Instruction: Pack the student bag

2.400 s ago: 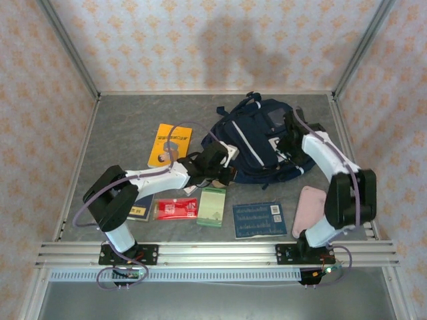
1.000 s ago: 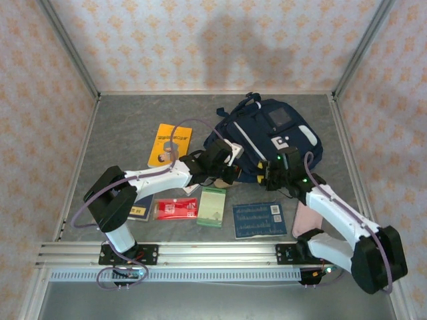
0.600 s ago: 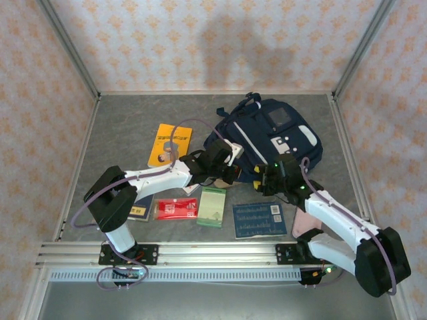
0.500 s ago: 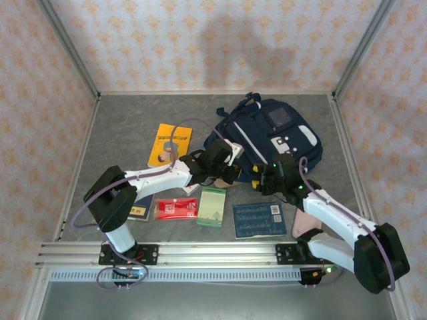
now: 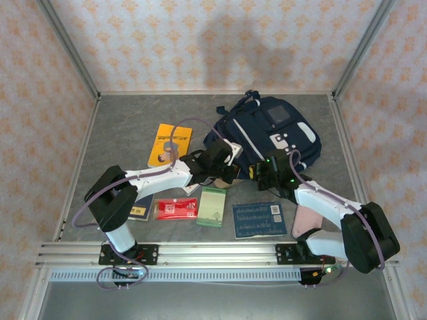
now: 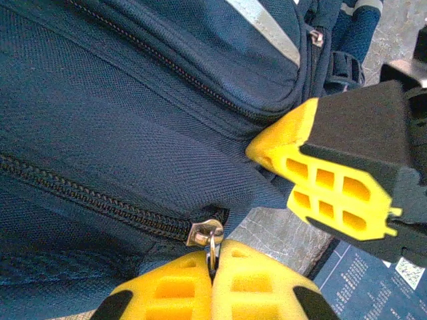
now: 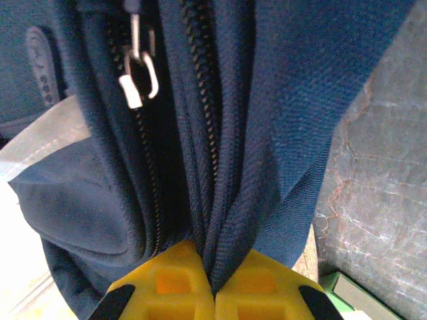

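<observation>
Near edge: pink pouch [image 5: 308, 212] half hidden under the right arm. Dark flat item [image 5: 141, 209] mostly under the left arm, label unreadable.
Left gripper [image 6: 213, 259] clenched on zip pull [image 6: 206, 233].
Right gripper [image 7: 213, 281] clenched on a fold of bag [image 5: 270, 137] fabric, the fold's inside unseen.
Bag lies right of centre, toward the back wall.

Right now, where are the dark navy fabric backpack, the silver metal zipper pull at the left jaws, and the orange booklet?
dark navy fabric backpack [image 5: 263, 127], top external view, front fabric.
silver metal zipper pull [image 6: 205, 233], left wrist view, slider body.
orange booklet [image 5: 170, 143], top external view, cover.
</observation>
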Tool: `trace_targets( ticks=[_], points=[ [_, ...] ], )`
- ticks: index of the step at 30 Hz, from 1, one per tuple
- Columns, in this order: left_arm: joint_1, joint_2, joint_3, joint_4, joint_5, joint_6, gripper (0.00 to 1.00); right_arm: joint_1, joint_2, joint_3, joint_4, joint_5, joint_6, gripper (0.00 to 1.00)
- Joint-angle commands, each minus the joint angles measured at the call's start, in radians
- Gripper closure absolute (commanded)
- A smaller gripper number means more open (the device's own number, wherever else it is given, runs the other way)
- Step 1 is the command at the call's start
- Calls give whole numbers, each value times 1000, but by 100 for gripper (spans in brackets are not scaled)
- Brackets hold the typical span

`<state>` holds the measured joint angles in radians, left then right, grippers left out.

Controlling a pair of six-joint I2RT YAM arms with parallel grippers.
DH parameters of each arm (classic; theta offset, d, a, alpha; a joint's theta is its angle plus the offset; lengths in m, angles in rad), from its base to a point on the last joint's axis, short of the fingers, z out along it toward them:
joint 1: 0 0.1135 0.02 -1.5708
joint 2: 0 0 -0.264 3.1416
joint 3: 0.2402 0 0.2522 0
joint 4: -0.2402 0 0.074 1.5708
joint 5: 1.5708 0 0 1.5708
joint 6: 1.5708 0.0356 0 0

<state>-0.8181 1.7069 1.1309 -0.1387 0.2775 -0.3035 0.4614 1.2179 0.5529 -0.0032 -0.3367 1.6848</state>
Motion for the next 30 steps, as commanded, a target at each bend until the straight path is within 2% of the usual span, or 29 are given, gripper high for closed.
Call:
trace_targets(
  ticks=[1, 18, 30],
  points=[
    [-8, -9, 35, -1, -4, 50, 100, -22, -60, 41, -79, 76, -98, 100],
    [146, 12, 41, 24, -34, 122, 100, -123, -146, 113, -374, -125, -403, 100],
    [242, 77, 70, 73, -43, 115, 100, -242, -90, 302, -676, -230, -784, 100]
  ],
)
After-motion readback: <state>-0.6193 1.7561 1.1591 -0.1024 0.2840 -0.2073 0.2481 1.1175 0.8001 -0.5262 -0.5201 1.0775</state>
